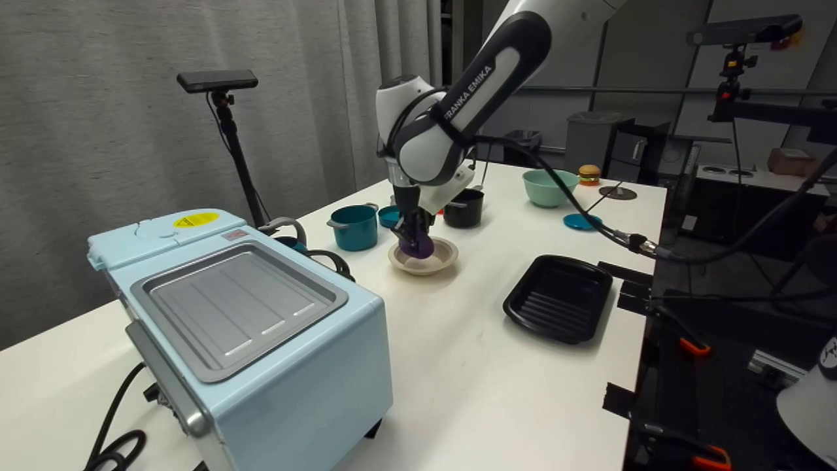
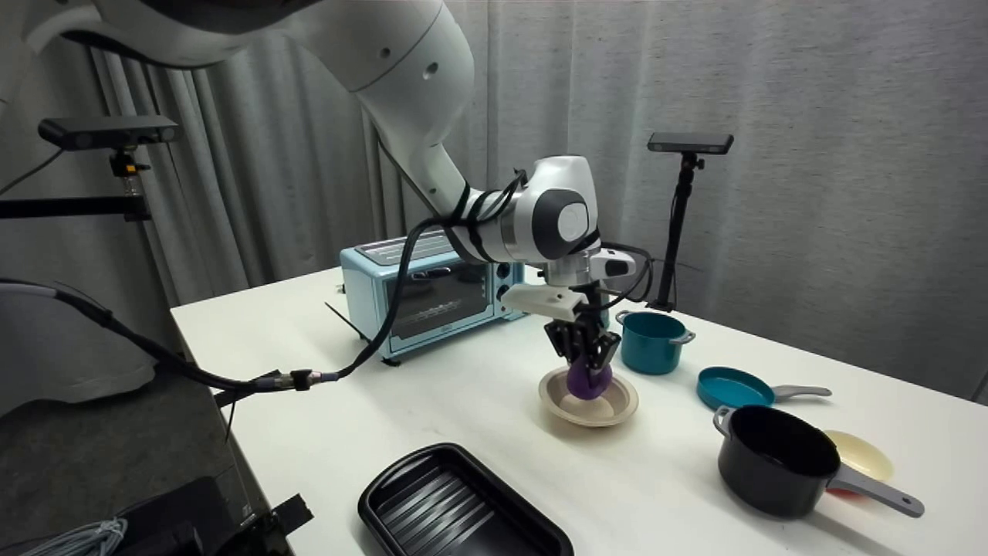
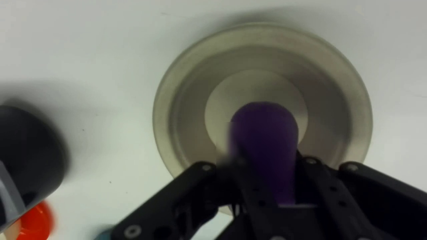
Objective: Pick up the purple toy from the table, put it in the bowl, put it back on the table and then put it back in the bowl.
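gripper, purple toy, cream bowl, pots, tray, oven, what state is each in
gripper: closed on the purple toy
purple toy: in or just above the cream bowl, unclear which
cream bowl: upright on the table
teal pot: upright, uncovered
black pot: upright, uncovered
black tray: upright
toaster oven: closed

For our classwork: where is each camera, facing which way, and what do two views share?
Exterior view: raised near the black saucepan, facing the curtain; arm and gripper show.
Exterior view: raised near the toaster oven, facing along the table; arm and gripper show.
Wrist view: on the arm, looking down at the cream bowl; gripper fingers show.
Both exterior views share the purple toy.
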`<state>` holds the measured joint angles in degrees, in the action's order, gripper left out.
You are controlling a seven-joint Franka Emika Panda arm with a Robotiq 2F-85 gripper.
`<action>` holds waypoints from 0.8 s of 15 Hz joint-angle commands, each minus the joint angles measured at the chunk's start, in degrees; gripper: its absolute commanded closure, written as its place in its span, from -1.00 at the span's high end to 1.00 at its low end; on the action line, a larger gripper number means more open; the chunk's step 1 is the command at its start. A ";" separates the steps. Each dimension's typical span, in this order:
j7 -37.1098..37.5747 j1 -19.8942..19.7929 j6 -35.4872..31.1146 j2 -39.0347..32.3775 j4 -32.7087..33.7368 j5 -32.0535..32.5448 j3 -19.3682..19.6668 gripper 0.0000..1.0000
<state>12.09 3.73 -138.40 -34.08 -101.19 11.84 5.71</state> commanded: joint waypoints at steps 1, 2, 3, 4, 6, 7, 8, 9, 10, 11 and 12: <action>-1.88 -1.07 0.70 6.23 -2.60 -3.10 -1.46 -0.87; -2.11 -1.29 0.51 8.01 -3.40 -3.84 -1.72 -0.87; -2.64 -1.74 0.85 9.56 -3.70 -4.57 -1.87 -0.87; -2.90 -1.94 0.62 11.35 -4.83 -5.14 -1.94 -0.87; -3.54 -2.40 0.19 14.42 -6.83 -5.97 -1.83 -0.87; -4.54 -3.24 0.55 16.08 -7.81 -6.74 -1.75 -0.87; -5.65 -4.00 0.85 17.61 -8.72 -7.47 -1.69 -0.87; -6.82 -4.78 0.68 19.26 -10.12 -8.14 -1.57 -0.87; -8.39 -5.76 0.77 20.77 -11.64 -9.19 -1.58 -0.87; -10.10 -6.69 0.95 22.13 -12.91 -10.15 -1.55 -0.87; -12.02 -7.62 0.77 23.43 -14.53 -10.95 -1.40 -0.87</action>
<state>5.81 -0.81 -138.31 -16.26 -110.05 4.30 5.07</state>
